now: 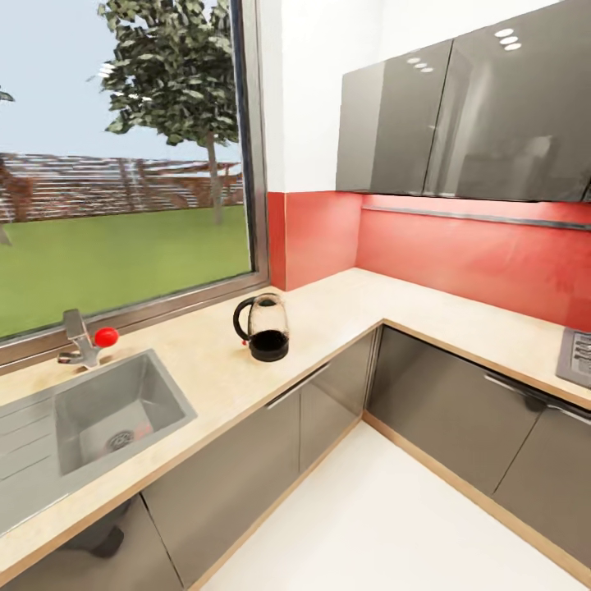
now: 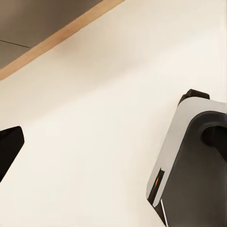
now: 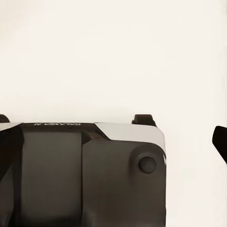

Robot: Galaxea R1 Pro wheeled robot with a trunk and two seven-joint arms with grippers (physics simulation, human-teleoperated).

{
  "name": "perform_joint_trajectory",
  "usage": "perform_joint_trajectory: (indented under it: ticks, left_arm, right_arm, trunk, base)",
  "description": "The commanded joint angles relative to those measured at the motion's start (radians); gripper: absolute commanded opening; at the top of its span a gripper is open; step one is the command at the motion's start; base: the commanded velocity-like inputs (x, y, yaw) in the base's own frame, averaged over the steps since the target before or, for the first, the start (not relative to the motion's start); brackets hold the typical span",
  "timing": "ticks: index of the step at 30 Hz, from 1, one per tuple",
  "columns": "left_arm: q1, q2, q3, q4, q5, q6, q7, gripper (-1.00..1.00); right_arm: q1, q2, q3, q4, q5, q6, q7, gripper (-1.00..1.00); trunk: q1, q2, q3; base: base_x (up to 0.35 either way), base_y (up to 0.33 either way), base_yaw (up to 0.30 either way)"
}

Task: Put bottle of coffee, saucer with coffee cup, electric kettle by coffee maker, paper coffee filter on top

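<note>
Head view: the countertop, a light-wood surface, ran in an L from 8 o'clock up to the corner near 1 o'clock and on toward 3 o'clock, over dark grey cabinets. The electric kettle stood upright on this surface close to the middle of the view, nearer the front edge than the window, its black loop handle turned toward 9 o'clock. At 8 o'clock from it, well apart, lay the steel sink, with a tap bearing a red knob behind it. A large window showed lawn and a tree. A red backsplash ran below glossy grey wall cabinets. A hob corner sat at 3 o'clock.

Left wrist view: pale floor, a wooden plinth strip, and part of the robot's grey-and-black base. A dark fingertip of the left gripper showed at the edge; I could not tell its state.

Right wrist view: the robot's base over pale floor. A dark fingertip of the right gripper showed; its state could not be told.
</note>
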Motion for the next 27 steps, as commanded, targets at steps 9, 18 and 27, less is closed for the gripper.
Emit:
perform_joint_trajectory:
  ticks: [9, 18, 27]
  left_arm:
    - [-0.002, -0.006, 0.001, 0.004, 0.004, -0.007, 0.000, 1.00]
    - [-0.002, -0.009, 0.001, 0.003, 0.003, -0.008, 0.001, 1.00]
    - [-0.005, -0.068, -0.001, -0.108, -0.216, -0.164, -0.042, 1.00]
  right_arm:
    - [0.000, 0.000, 0.009, -0.002, -0.008, 0.006, -0.005, 1.00]
    - [0.000, -0.001, 0.008, 0.000, -0.007, 0.006, -0.005, 1.00]
    - [0.002, -0.005, 0.008, 0.000, -0.006, 0.006, -0.007, 1.00]
  trunk:
    - [0.001, -0.002, -0.002]
    - [0.001, -0.002, -0.002]
    - [0.001, -0.002, 0.000]
  base:
    - [0.139, -0.244, 0.208]
    - [0.121, -0.246, 0.275]
    - [0.013, -0.139, 0.196]
